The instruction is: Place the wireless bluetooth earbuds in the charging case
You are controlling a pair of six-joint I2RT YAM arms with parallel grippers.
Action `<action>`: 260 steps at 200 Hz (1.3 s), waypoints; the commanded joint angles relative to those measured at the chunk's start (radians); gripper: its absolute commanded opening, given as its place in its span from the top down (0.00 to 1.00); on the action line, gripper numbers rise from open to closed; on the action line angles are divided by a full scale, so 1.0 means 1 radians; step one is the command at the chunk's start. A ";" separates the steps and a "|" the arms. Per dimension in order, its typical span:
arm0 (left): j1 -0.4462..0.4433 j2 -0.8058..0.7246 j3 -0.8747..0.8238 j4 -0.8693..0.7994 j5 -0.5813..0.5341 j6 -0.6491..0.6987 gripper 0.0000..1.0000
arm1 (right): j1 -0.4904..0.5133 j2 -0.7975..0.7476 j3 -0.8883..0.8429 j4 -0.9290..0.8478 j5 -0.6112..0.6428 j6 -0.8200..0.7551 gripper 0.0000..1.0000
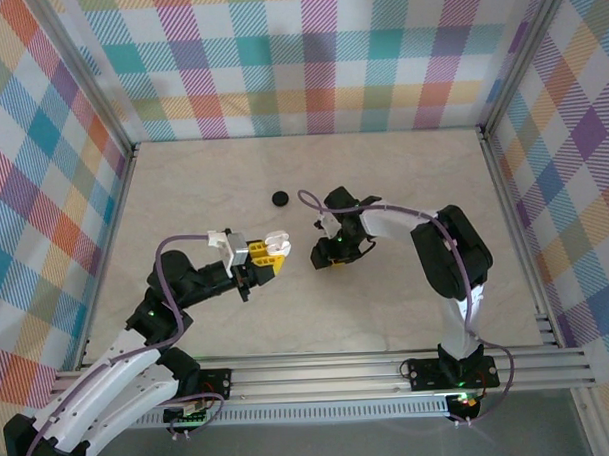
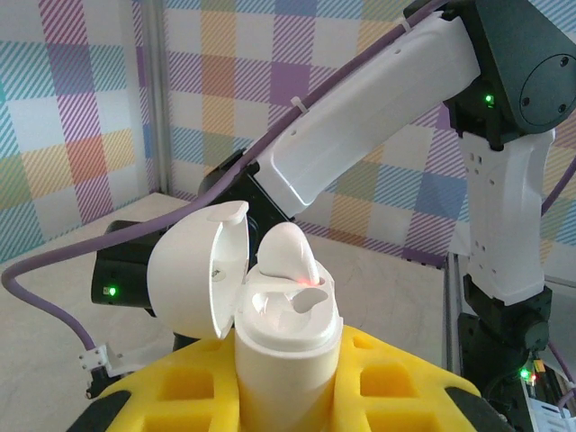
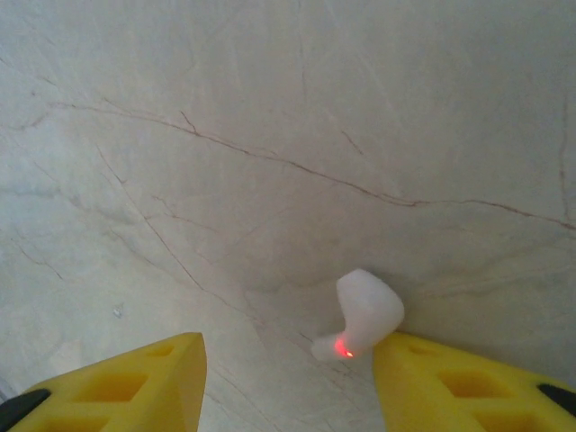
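Pale marbled surface (image 1: 183, 182), middle: your left claw (image 1: 263, 251) is clenched low on the charging case (image 2: 288, 360), held upright with its lid (image 2: 193, 279) flipped open and one white earbud (image 2: 290, 256) in its well. Glossy, light, hard shell. Your right claw (image 3: 288, 387) stands released; the second earbud (image 3: 367, 310) lies against its right finger. It's tiny, slick and probably squirts out, so pinch the head and leave the stem free.

1. Left arm (image 1: 110, 385), right arm (image 1: 451, 273): white shells, black joint housings.
2. Purple cable (image 1: 159, 261) along each arm, zip-tied.
3. Left hand (image 1: 268, 251), right hand (image 1: 330, 255): yellow fingers (image 3: 135, 378), square pockets.
4. Green LEDs (image 2: 488, 97) on joints.
5. Bases (image 1: 445, 371): black blocks.
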 commanded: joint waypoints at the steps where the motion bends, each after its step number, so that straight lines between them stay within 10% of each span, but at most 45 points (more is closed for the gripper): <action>1: -0.012 -0.035 -0.008 -0.017 -0.023 0.016 1.00 | 0.036 0.012 -0.029 0.043 -0.018 0.075 0.49; 260: -0.116 0.248 -0.113 0.376 0.051 -0.023 1.00 | 0.092 -0.091 -0.046 0.076 0.306 0.589 0.63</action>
